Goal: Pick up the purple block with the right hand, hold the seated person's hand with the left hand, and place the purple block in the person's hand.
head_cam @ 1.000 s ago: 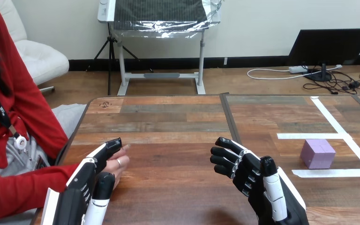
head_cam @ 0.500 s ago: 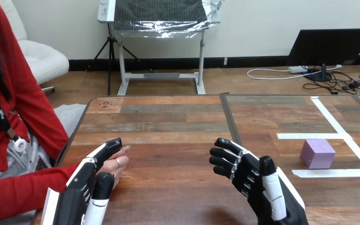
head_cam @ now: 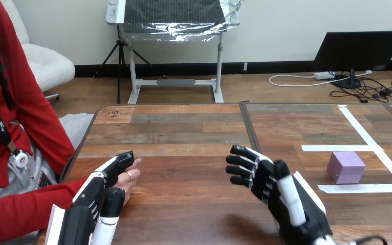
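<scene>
Our right hand [head_cam: 269, 186] has drifted a little further from the purple block [head_cam: 345, 167] over the last second. Its fingers are spread apart and loosely bent, and they hold nothing. The block itself has not stirred: it sits on the tabletop [head_cam: 194, 138] inside a corner of white tape [head_cam: 367, 148], well to the right of where the hand now stands. We judge the pick is not yet begun, and the hand must turn back toward the block to start it. Far to the left of the block, our left hand [head_cam: 99, 191] has stayed put, its fingers nearly straight and lying over the person's hand [head_cam: 131, 177] — touching it, though we cannot tell if it grips. As for writing, the block's faces look plain, and a small mark at the tabletop's far corner, well left of the block, is too small to read.
</scene>
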You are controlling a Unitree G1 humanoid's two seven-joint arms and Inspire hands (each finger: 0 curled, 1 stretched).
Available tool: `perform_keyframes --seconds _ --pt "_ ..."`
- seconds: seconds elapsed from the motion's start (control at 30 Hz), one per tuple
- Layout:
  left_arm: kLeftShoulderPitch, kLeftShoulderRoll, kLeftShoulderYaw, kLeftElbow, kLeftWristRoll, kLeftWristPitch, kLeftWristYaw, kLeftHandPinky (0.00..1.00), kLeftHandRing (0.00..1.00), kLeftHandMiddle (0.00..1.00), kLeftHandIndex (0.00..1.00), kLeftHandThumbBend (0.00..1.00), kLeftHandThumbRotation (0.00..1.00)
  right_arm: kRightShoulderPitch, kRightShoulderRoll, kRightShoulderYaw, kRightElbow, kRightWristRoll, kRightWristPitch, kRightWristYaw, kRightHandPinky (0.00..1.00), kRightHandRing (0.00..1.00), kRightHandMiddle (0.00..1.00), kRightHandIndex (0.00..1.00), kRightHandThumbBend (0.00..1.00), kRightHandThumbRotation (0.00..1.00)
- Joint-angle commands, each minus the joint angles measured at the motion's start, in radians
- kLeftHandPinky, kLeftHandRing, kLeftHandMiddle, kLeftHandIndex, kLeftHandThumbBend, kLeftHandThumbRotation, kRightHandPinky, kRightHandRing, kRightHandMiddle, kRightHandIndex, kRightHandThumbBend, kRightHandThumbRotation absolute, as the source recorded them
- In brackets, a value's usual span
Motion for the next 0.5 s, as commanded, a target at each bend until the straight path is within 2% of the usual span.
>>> perform_keyframes --seconds 0.0,0.17,0.27,0.47 --pt "-0.065 -0.042 -0.002 -0.027 -0.005 -0.005 0.008 0.89 0.88 0.83 0.79 0.69 0.99 -0.225 -0.047 -0.039 0.116 -0.050 -0.067 -0.037 0.84 0.83 0.85 0.86 0.79 1.00" --pt "-0.070 -0.041 0.002 -0.021 0.006 -0.015 0.011 0.90 0.88 0.83 0.79 0.67 0.99 -0.303 -0.073 -0.047 0.194 -0.090 -0.077 -0.070 0.83 0.84 0.84 0.85 0.84 1.00" --pt "-0.072 -0.042 0.005 -0.018 0.016 -0.022 0.015 0.89 0.88 0.83 0.79 0.65 0.99 -0.356 -0.090 -0.053 0.265 -0.101 -0.106 -0.075 0.82 0.84 0.84 0.85 0.85 1.00" --pt "-0.070 -0.042 0.000 -0.022 -0.001 -0.014 0.009 0.89 0.87 0.82 0.78 0.66 0.99 -0.470 -0.143 -0.052 0.408 -0.160 -0.124 -0.137 0.82 0.85 0.85 0.86 0.90 1.00"
